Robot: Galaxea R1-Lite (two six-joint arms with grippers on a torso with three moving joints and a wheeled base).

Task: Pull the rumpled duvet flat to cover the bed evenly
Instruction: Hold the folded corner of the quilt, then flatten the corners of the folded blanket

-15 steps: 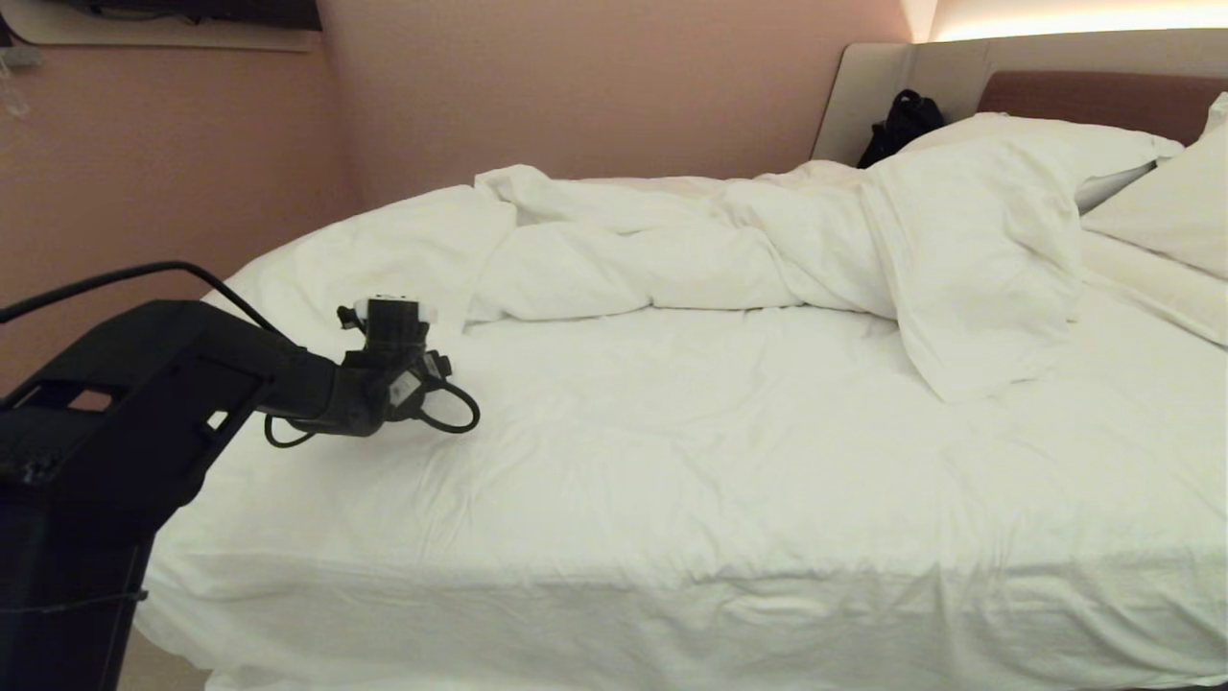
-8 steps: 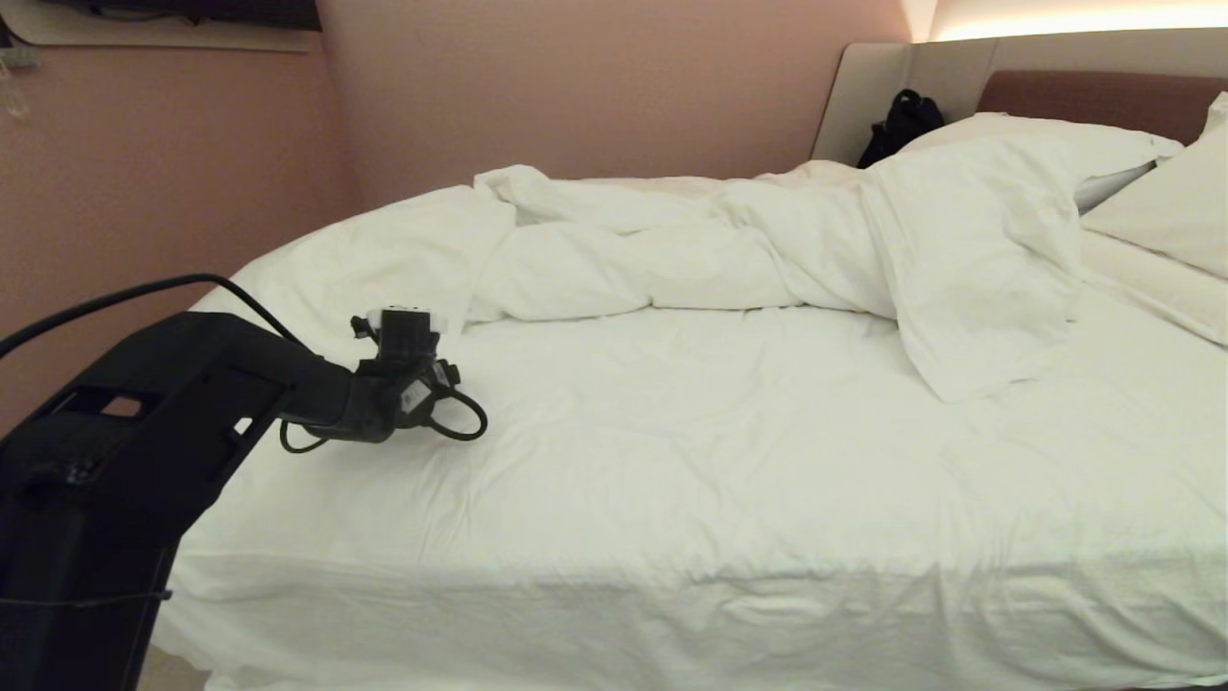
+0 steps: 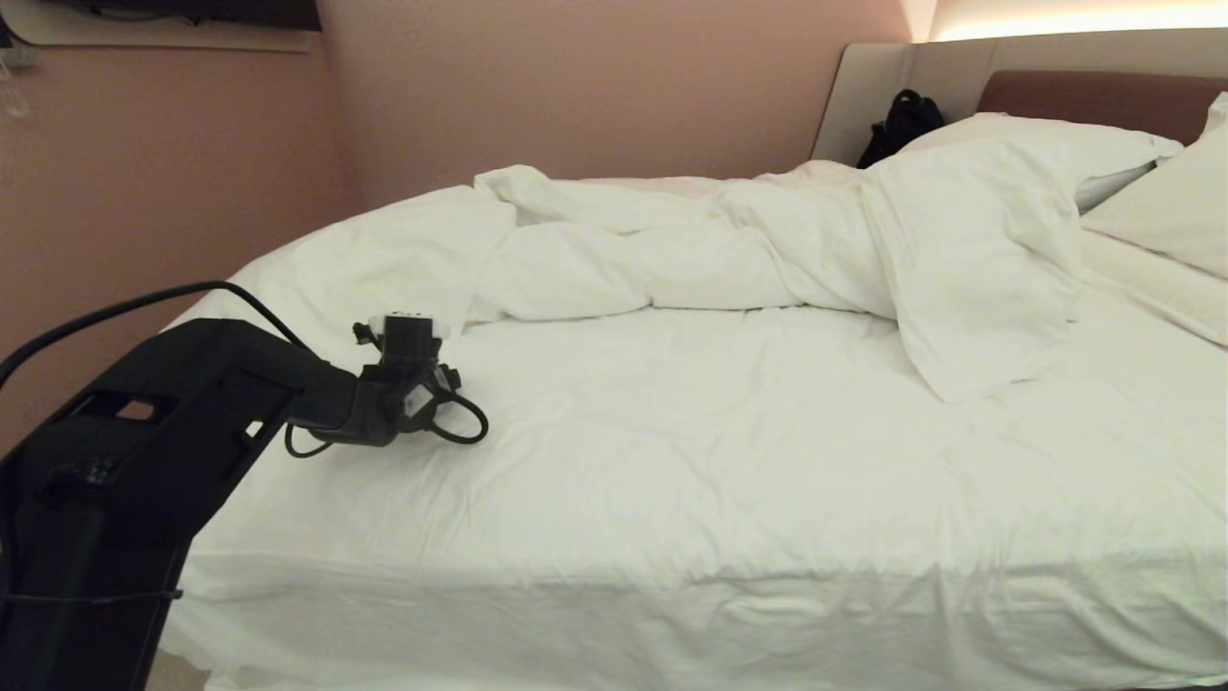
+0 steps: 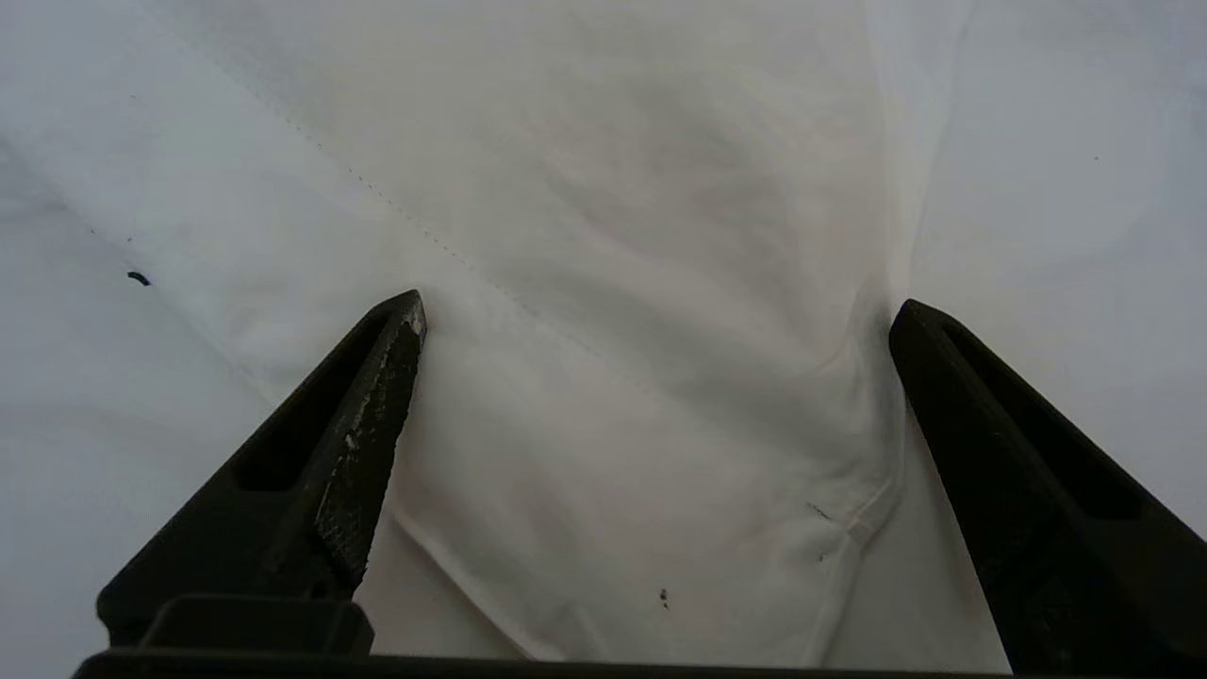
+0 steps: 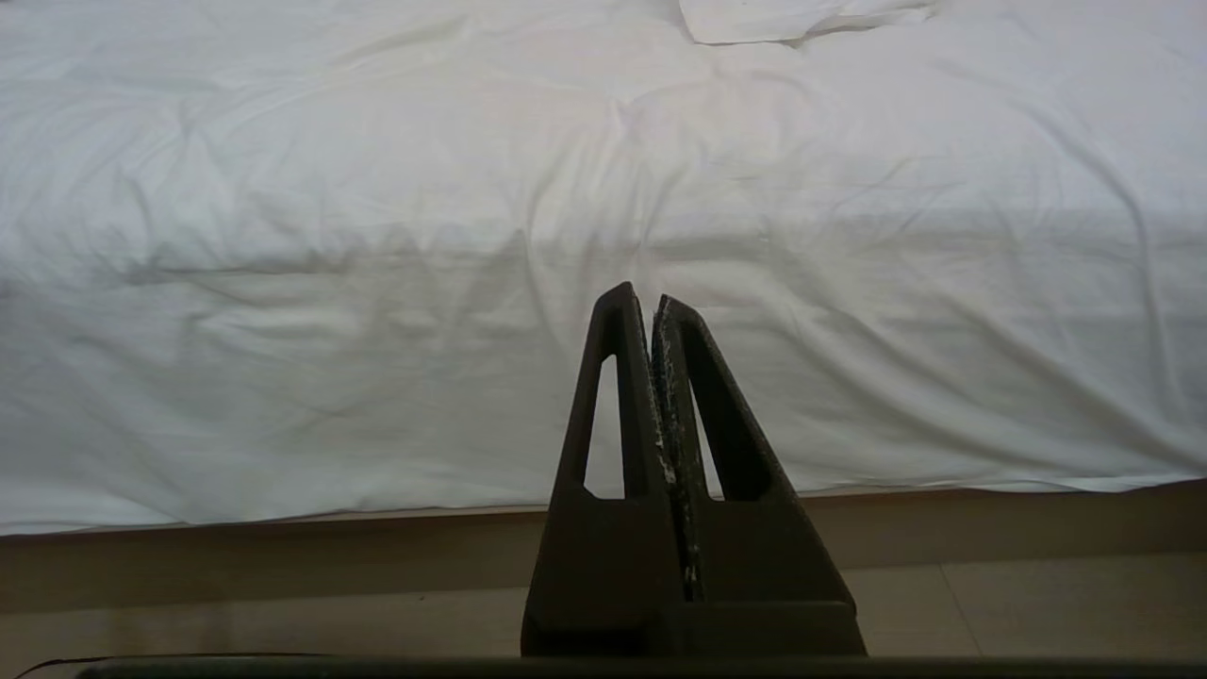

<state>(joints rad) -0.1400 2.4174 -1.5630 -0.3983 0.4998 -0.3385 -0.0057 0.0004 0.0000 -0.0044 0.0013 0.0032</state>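
Note:
The white duvet (image 3: 672,250) lies bunched in a long rumpled ridge across the far half of the bed (image 3: 672,614). One flap of it hangs toward the front at the right (image 3: 969,317). My left arm (image 3: 374,408) reaches over the bed's left part, with its wrist pointing down at the ridge's left end. In the left wrist view my left gripper (image 4: 657,306) is open wide. Its fingertips (image 4: 401,325) straddle a fold of white duvet cloth (image 4: 641,405) with a stitched seam. My right gripper (image 5: 653,297) is shut on nothing, low by the bed's near side.
White pillows (image 3: 1161,211) lean at the brown headboard (image 3: 1094,96) on the right, and a black bag (image 3: 902,120) sits beside them. A pink wall stands behind the bed. The beige bed base (image 5: 283,528) and the floor (image 5: 283,613) show below the hanging white cloth.
My left arm has reached a little farther over the bed and sunk slightly toward the cloth. The duvet has not moved.

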